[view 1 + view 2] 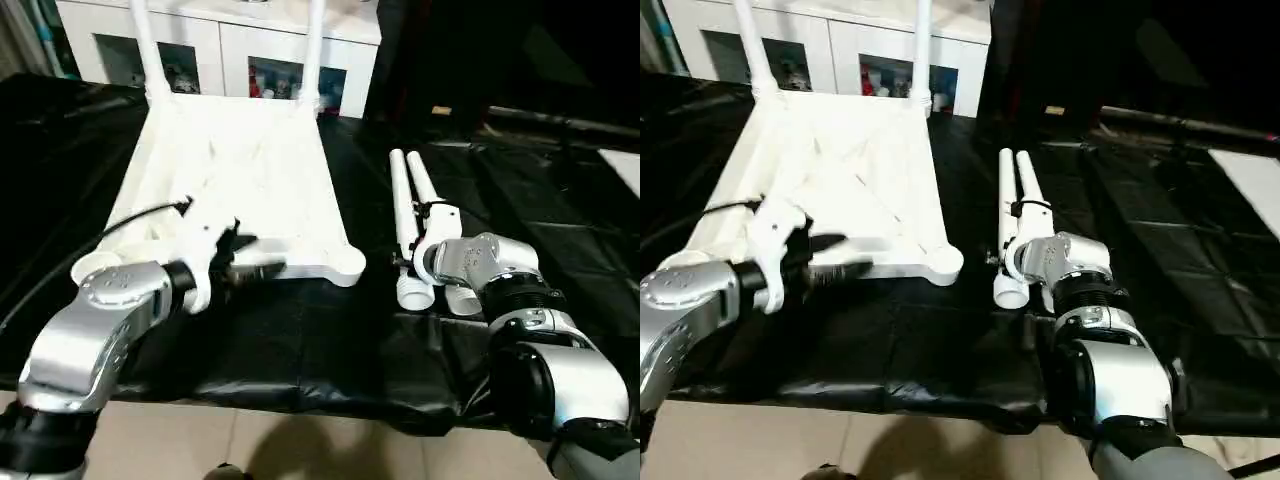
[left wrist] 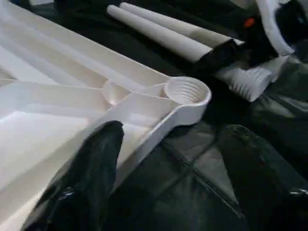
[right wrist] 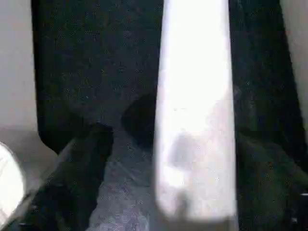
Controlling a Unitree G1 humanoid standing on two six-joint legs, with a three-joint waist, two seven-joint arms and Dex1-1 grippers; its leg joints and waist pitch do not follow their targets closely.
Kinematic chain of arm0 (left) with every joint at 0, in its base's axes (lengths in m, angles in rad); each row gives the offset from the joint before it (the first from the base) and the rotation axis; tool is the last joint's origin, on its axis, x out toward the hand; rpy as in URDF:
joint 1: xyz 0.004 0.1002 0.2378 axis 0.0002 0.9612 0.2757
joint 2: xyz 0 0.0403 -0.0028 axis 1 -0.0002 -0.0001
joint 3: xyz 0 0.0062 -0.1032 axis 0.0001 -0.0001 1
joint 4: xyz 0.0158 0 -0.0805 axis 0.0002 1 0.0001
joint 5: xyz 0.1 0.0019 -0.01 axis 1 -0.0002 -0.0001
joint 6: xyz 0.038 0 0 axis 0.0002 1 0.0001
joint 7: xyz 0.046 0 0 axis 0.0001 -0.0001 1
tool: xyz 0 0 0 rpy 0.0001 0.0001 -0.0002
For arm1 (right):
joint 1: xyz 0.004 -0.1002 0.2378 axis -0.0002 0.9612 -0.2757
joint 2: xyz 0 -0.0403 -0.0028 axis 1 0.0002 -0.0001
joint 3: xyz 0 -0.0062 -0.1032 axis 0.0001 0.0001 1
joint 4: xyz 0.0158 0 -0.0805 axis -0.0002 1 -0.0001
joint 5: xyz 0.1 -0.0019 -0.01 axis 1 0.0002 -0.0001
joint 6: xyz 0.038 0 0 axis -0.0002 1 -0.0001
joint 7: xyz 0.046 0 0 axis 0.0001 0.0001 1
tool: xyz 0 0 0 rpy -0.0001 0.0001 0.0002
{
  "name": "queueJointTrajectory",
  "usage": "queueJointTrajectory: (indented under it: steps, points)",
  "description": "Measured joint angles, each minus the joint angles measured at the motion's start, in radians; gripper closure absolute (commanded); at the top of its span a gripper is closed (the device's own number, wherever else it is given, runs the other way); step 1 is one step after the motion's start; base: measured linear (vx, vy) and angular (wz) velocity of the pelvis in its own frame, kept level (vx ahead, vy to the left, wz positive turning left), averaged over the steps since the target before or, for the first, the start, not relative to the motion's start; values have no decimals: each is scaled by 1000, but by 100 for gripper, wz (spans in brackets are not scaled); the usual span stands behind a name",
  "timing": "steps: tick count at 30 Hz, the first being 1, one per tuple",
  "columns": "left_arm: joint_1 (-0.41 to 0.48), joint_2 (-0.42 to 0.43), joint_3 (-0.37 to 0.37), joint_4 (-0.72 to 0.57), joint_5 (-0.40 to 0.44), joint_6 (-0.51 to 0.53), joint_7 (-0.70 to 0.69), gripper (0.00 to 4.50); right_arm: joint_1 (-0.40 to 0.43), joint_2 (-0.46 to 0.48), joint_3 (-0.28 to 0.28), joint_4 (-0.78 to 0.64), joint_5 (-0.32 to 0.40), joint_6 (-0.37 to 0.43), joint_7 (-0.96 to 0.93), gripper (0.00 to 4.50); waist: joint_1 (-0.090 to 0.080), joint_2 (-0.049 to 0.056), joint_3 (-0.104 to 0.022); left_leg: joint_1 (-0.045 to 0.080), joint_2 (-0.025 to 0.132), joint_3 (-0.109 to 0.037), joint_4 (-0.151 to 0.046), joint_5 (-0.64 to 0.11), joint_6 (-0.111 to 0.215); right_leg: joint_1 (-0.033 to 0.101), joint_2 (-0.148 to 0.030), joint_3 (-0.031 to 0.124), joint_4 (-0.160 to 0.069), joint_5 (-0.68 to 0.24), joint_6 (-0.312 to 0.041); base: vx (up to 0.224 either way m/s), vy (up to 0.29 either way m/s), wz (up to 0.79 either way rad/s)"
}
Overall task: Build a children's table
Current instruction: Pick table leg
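The white tabletop point(image 1: 240, 160) lies underside up on the black-sheeted worktable. Two legs point(image 1: 145, 45) point(image 1: 315, 50) stand upright in its far corner sockets. The near right socket point(image 2: 186, 90) is empty. My left gripper point(image 1: 262, 256) is open at the tabletop's near edge. One finger point(image 2: 96, 168) is over the ribbed inside and the other is over the black sheet, with the rim between them. Two loose legs point(image 1: 403, 190) point(image 1: 422, 185) lie side by side to the right. My right gripper point(image 1: 412, 256) is open over their near ends, with one leg point(image 3: 195, 120) between its fingers.
A white cabinet point(image 1: 220, 50) with glass doors stands behind the worktable. The worktable's front edge point(image 1: 300, 400) runs just below my forearms, with tiled floor beyond it. A flat white board point(image 1: 625, 165) shows at the far right.
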Motion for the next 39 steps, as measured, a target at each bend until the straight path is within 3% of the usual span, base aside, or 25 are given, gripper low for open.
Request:
queueJointTrajectory:
  steps: [2,8,21,25,29,31,33,35,39]
  points:
    - [2,0,0,-2,2,-2,2,40,-6,-2,-3,19,6,-10,3,113,0,-3,0,1,1,0,0,0,0,0,0,0,0,0,0,0,0,0]
    - [2,-2,-30,-7,81,-12,93,0,-13,-14,-22,60,20,-22,5,161,0,-9,-2,1,2,0,0,1,-1,0,0,-2,0,0,-1,0,0,0]
    - [-46,-90,6,23,120,-139,216,0,-7,-28,-42,81,41,-55,10,259,-1,-13,-2,1,4,1,0,1,-3,0,0,-4,0,1,-2,0,0,0]
    - [-81,-122,31,86,80,-82,218,0,27,-1,-47,4,66,-80,43,264,0,-8,2,-2,5,2,0,2,-3,-3,0,-4,0,2,-3,0,0,0]
    - [-244,-231,181,223,-76,-40,217,0,81,54,-48,-188,117,-168,115,264,3,7,11,-8,5,4,0,5,-1,-9,0,-5,-1,6,-4,0,0,0]
    - [-338,-317,259,283,-184,-12,224,0,148,73,-5,-343,141,-221,207,264,11,9,12,-9,6,4,0,6,0,-9,0,-5,-2,7,-5,0,0,0]
    - [-399,-377,291,328,-259,14,228,0,206,89,55,-493,170,-250,314,264,19,9,12,-9,6,5,0,5,2,-9,0,-4,-3,7,-5,0,0,0]
    - [-419,-422,280,366,-282,32,229,0,259,102,113,-625,202,-259,413,264,23,8,12,-8,6,6,-1,4,3,-9,0,-4,-3,7,-5,0,0,0]
    - [-411,-454,244,411,-264,37,244,0,328,132,212,-748,229,-270,510,264,29,7,12,-8,7,6,-2,5,4,-9,0,-5,-3,6,-5,0,0,0]
